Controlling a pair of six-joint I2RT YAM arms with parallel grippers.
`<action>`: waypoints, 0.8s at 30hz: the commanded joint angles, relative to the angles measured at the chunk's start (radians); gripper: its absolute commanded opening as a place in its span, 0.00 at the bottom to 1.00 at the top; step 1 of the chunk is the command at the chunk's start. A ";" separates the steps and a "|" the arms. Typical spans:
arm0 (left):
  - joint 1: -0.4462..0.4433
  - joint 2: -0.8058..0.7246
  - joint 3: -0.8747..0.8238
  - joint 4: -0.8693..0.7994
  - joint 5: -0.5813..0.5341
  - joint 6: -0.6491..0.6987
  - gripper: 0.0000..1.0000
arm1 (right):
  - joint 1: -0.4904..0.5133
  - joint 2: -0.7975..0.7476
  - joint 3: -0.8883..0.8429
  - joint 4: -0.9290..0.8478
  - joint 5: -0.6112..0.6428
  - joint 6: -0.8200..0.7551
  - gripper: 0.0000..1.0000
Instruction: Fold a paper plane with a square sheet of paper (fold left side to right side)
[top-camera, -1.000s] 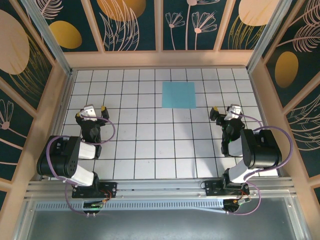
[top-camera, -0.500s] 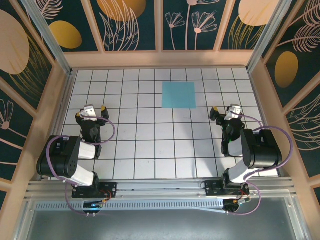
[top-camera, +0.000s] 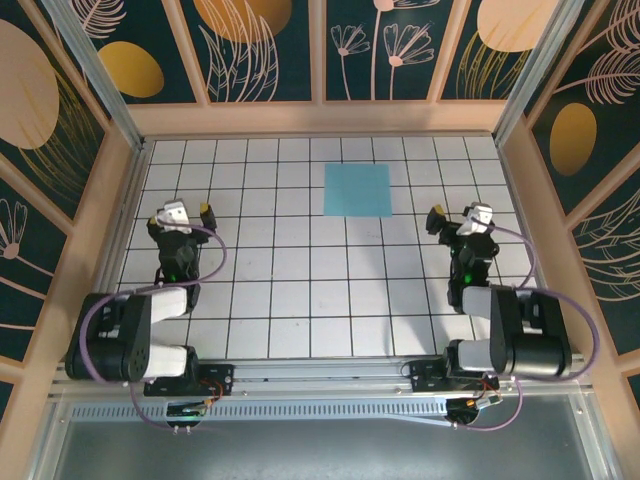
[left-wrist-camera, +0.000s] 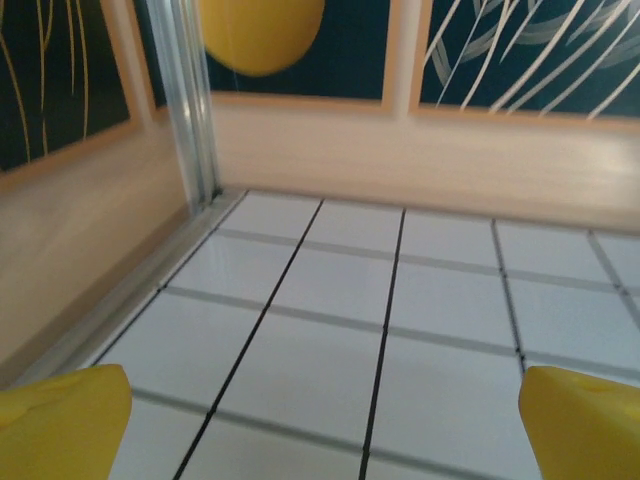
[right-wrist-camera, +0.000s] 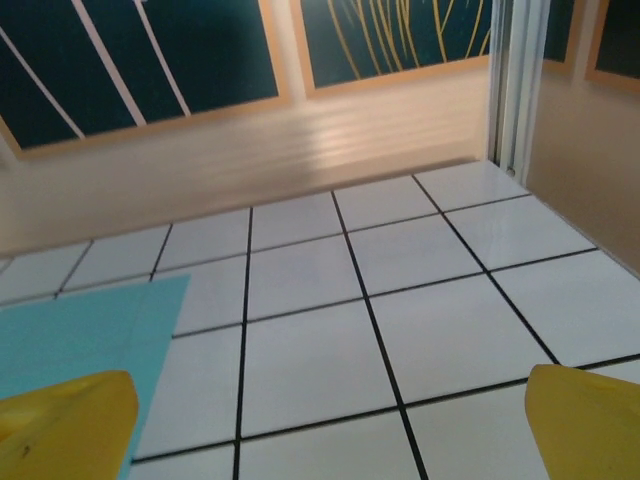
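Note:
The square sheet of paper (top-camera: 357, 190), light teal-blue, lies flat on the white grid table at the back centre. Its right part (right-wrist-camera: 70, 340) shows at the left edge of the right wrist view. The paper plane is out of view. My left gripper (top-camera: 180, 216) hovers over the table's left side, several tiles from the sheet. It is open (left-wrist-camera: 322, 425), with bare tiles between its yellow fingertips (left-wrist-camera: 60, 420). My right gripper (top-camera: 462, 218) is just right of and nearer than the sheet. It is open (right-wrist-camera: 325, 420) and holds nothing.
Wooden walls (top-camera: 320, 118) with dark leaf-patterned panels close the table in on three sides. A metal corner post (left-wrist-camera: 185, 100) stands ahead of the left gripper, and another post (right-wrist-camera: 515, 80) ahead of the right one. A metal rail (top-camera: 320, 375) runs along the near edge.
Both arms have shifted: their elbows dropped toward the near edge and the grippers edged a little farther away, the right one also slightly right. The sheet has not moved.

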 joint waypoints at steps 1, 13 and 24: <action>0.006 -0.115 0.075 -0.203 0.058 -0.067 0.99 | -0.005 -0.098 0.096 -0.293 0.002 0.094 0.99; 0.006 -0.327 0.271 -0.877 0.331 -0.509 0.99 | 0.130 0.117 0.479 -0.730 -0.284 0.405 0.99; 0.006 -0.277 0.384 -1.053 0.600 -0.370 0.99 | 0.327 0.656 1.037 -0.811 -0.290 0.544 0.97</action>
